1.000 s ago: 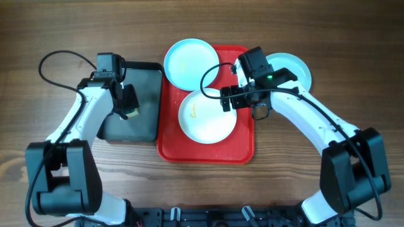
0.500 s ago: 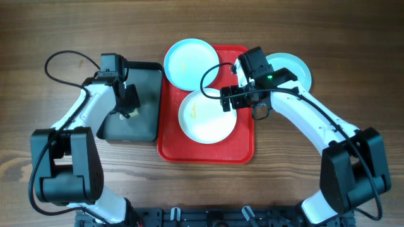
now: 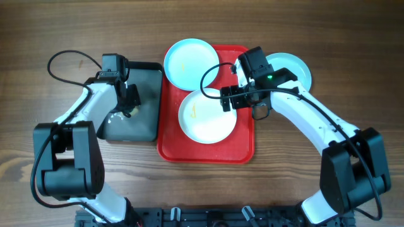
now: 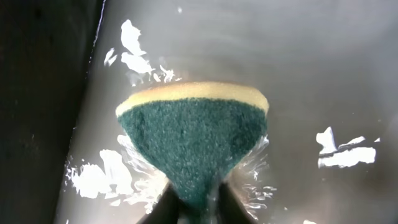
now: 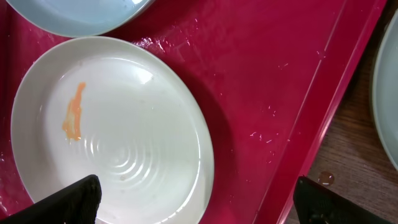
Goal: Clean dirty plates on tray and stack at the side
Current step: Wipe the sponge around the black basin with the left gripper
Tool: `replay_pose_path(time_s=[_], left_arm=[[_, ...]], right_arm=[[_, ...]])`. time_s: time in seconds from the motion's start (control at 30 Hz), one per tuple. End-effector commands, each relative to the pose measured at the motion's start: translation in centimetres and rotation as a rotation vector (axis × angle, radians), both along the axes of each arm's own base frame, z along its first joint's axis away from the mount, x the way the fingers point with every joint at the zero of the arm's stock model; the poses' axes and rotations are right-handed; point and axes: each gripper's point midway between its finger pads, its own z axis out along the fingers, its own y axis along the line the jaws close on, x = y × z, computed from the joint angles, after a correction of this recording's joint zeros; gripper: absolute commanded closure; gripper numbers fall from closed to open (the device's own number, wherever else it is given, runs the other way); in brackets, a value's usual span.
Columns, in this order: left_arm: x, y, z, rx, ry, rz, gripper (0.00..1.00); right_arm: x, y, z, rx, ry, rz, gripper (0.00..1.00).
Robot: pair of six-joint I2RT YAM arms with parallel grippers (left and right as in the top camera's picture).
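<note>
The wooden table (image 3: 353,38) fills the overhead view, and the red tray (image 3: 246,148) lies at its middle. Just left of the tray sits a dark pan (image 3: 142,123), its floor wet and glinting.

There are three plates. The white plate (image 3: 205,123) lies flat in the middle of the tray. A pale blue plate (image 3: 189,60) sits at the tray's upper left corner and overhangs the rim there. The second pale blue plate (image 3: 297,66) rests on the bare table, just beyond the tray's upper right corner.

The right gripper (image 3: 243,104) hangs over the right part of the tray, beside the white plate. Its fingers are spread wide and hold nothing; in the right wrist view one fingertip shows at each lower corner. The left gripper (image 4: 196,208) is down inside the pan, its fingers pressed close on the sponge (image 4: 193,137). The sponge has a green scrub face and a yellow foam edge, and it fans out from the pinch.

Smallest of all, an orange smear (image 5: 73,112) marks the left side of the white plate.
</note>
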Motion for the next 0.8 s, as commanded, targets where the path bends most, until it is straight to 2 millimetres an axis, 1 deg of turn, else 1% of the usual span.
replay_pose_path(time_s=[0.0,0.13,0.2,0.33,0.47,0.57,0.6,0.63,0.7,0.73,0.77], left_arm=[[0.5,0.1,0.5,0.001,-0.021,-0.001,0.96],[0.9,0.1,3.0,0.002,-0.082,-0.001,0.96],[0.9,0.1,5.1,0.002,-0.128,-0.002,0.96],[0.9,0.1,10.4,0.004,-0.263,-0.003,0.96],[0.7,-0.3,14.0,0.016,-0.362,-0.038,0.96],[0.6,-1.0,15.3,-0.002,-0.403,-0.030,0.96],[0.1,-1.4,15.1,-0.047,-0.387,0.009,0.96],[-0.4,-2.6,14.8,-0.137,-0.367,0.047,0.96],[-0.7,-4.4,14.7,-0.233,-0.351,0.009,0.96],[-0.6,-4.8,14.9,-0.252,-0.355,-0.011,0.96],[-0.2,-4.8,15.1,-0.233,-0.374,-0.051,0.96]], right_arm=[[0.6,0.1,1.5,0.019,-0.036,-0.005,0.01],[0.6,0.1,1.5,0.018,-0.037,-0.004,0.00],[0.6,0.1,1.5,0.019,-0.037,-0.004,0.01],[0.6,0.2,1.5,0.019,-0.039,-0.004,0.00],[0.8,0.2,1.6,0.022,-0.045,-0.004,0.01],[0.8,0.2,1.6,0.023,-0.048,-0.004,0.00],[0.9,0.3,1.7,0.025,-0.053,-0.004,0.01],[1.0,0.3,1.7,0.025,-0.053,-0.004,0.00],[1.0,0.3,1.7,0.026,-0.054,-0.004,0.01],[1.0,0.3,1.7,0.026,-0.053,-0.005,0.01],[0.9,0.3,1.7,0.025,-0.052,-0.005,0.00]])
